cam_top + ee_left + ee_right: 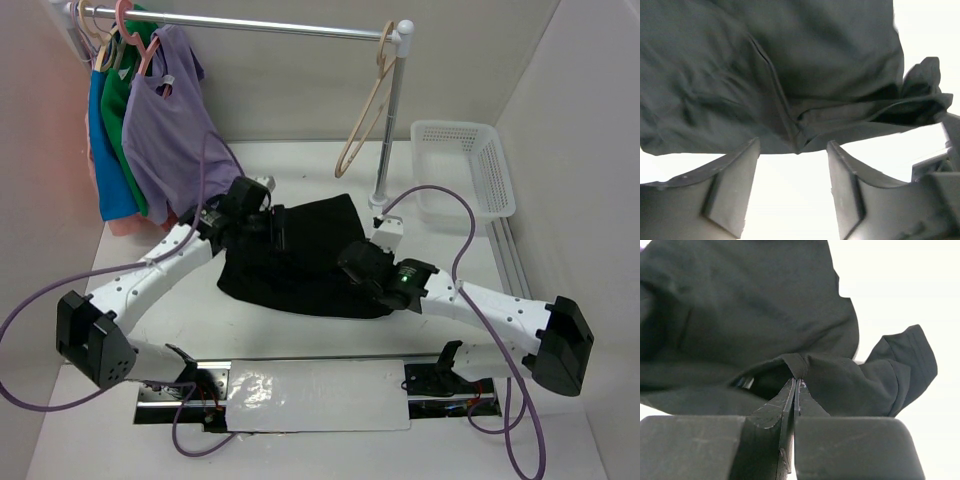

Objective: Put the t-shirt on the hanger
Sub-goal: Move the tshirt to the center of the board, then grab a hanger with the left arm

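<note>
A strip of bare desk (300, 335) is showing along the lower frame, in front of the black t-shirt (300, 262) lying crumpled at mid-frame. The right tool (796, 384) is pinching a fold of the shirt's collar. The left tool (792, 152) is standing spread at the fabric's edge, gripping nothing. Beyond, more white desk is stretching toward the hanger (365, 125), which is dangling from the rail (250, 25) at upper right, near a basket (465, 170).
</note>
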{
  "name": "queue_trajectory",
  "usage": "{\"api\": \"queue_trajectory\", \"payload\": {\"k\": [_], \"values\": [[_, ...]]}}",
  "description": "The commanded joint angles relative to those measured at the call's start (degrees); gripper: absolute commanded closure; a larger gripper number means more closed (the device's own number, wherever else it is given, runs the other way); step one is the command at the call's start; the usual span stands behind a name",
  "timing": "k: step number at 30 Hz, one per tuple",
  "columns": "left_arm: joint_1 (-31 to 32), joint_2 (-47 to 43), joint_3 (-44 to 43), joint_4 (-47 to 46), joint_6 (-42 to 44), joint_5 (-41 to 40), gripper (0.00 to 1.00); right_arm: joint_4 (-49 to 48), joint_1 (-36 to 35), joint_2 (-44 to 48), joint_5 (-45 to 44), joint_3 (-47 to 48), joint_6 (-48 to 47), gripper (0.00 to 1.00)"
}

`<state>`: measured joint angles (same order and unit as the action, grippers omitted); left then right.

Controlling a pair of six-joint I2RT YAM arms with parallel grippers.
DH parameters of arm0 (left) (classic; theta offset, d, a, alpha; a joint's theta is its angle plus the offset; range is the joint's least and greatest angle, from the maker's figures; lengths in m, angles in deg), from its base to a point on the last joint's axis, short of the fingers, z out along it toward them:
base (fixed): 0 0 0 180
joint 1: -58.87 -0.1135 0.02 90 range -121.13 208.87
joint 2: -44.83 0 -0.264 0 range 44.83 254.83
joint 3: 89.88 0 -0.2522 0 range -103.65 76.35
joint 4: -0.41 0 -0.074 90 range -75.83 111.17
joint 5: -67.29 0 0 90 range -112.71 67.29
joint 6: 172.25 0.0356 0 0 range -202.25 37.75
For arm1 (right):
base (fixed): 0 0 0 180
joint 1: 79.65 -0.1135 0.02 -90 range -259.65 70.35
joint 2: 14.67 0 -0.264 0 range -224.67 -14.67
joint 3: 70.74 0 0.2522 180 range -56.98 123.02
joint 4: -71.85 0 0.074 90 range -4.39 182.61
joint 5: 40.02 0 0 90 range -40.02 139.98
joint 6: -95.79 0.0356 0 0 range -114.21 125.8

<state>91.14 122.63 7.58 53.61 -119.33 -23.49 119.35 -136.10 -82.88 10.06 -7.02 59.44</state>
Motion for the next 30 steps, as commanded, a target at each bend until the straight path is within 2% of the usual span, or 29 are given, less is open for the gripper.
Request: {"api": "queue_trajectory", "payload": {"k": [1,4,7,8,10,11,12,15,17,18,21,25,28,30], "values": [[-4.84,4.52,-13.78,4.73,9.73,0.86,0.25,1.42,-0.86,1.06,-1.21,-1.96,2.16,1.00],[-6.70,10.60,-28.37,9.07,14.04,3.76,0.22,1.42,-1.39,1.06,-1.21,-2.49,3.30,1.00],[-6.70,12.63,-37.37,9.07,17.04,5.35,0.17,1.95,-1.91,2.29,-1.21,-3.11,4.01,1.00],[-6.70,13.34,-43.49,9.07,18.00,5.35,0.14,1.95,-1.91,2.81,-1.21,-3.11,4.53,1.00],[-6.70,15.62,-51.32,7.94,18.62,8.67,0.16,3.00,-1.91,2.81,-1.83,-3.11,5.06,1.00],[-6.70,16.59,-51.37,7.32,19.49,10.95,0.17,3.00,-1.91,2.81,-1.83,-3.11,5.06,1.00],[-6.70,18.07,-57.99,7.32,19.50,14.71,0.17,3.00,-1.91,2.81,-1.83,-3.11,4.45,1.00],[-6.70,24.93,-69.35,6.37,19.50,18.25,0.13,3.62,-1.91,1.68,-1.83,-2.58,4.62,1.00],[-6.08,25.82,-69.40,1.98,19.50,20.19,0.11,4.32,-2.62,1.67,-1.30,-2.05,5.59,1.00],[-5.12,25.82,-66.17,-4.57,18.89,19.42,0.09,3.80,-2.62,1.67,-0.52,-2.05,5.59,1.00],[-1.61,24.42,-61.93,-13.05,19.06,16.51,0.04,3.27,-3.14,2.29,0.02,-3.37,6.21,1.00],[2.52,28.98,-69.29,-13.08,22.31,12.92,0.03,6.25,-3.14,2.29,0.02,-3.37,8.05,1.00],[5.87,31.35,-68.78,-15.52,24.51,3.98,0.03,6.96,-3.14,2.81,-0.50,-3.37,8.05,1.00],[7.02,33.02,-69.56,-16.06,25.30,1.31,0.03,6.96,-3.14,2.81,-0.51,-3.37,8.58,1.00]]}}
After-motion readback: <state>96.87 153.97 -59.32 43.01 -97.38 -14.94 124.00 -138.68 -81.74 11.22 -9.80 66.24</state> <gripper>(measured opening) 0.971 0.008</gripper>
